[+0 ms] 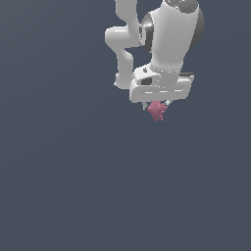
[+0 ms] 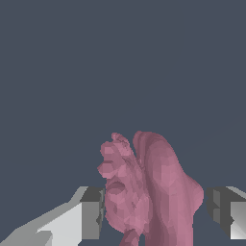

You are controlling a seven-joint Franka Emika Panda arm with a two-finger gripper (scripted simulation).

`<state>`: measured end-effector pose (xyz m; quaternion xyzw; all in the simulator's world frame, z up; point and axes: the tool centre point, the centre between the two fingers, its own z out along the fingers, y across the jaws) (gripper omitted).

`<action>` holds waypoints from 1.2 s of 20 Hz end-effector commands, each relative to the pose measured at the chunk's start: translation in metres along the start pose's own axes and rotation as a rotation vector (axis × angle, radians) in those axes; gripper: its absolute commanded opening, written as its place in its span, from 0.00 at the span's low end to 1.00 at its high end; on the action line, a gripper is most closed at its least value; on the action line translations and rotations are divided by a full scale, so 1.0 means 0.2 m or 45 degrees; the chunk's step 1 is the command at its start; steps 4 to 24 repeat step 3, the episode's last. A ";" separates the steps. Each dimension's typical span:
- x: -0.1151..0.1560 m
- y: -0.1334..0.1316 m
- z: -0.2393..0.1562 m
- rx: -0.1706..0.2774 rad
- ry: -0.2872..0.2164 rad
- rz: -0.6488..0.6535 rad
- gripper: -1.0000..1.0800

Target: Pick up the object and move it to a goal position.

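Observation:
The object (image 1: 157, 111) is a small pink-magenta lump with jagged lobes, sitting directly under the white gripper head in the exterior view. My gripper (image 1: 157, 106) points down over it, and only short bits of the fingers show beside the lump. In the wrist view the object (image 2: 153, 192) nearly fills the space between the two grey fingertips, and my gripper (image 2: 154, 216) is open around it, with a thin gap before the right pad. The lump's spiky end sticks out past the fingertips. Whether it rests on the surface or hangs above it cannot be told.
The white arm (image 1: 166, 39) rises toward the top of the exterior view. All around is a plain dark grey-blue surface (image 1: 73, 171), with no other objects or markers in sight.

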<state>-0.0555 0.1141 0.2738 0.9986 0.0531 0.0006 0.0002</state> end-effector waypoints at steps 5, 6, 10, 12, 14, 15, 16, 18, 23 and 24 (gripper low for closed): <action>0.01 0.01 0.01 0.001 -0.002 0.001 0.00; 0.01 0.01 0.01 0.001 -0.002 0.001 0.00; 0.01 0.01 0.01 0.001 -0.002 0.001 0.00; 0.01 0.01 0.01 0.001 -0.002 0.001 0.00; 0.01 0.01 0.01 0.001 -0.002 0.001 0.00; 0.01 0.01 0.01 0.001 -0.002 0.001 0.00; 0.01 0.01 0.01 0.001 -0.002 0.001 0.00; 0.01 0.01 0.01 0.001 -0.002 0.001 0.00; 0.01 0.01 0.01 0.001 -0.002 0.001 0.00; 0.01 0.01 0.01 0.001 -0.002 0.001 0.00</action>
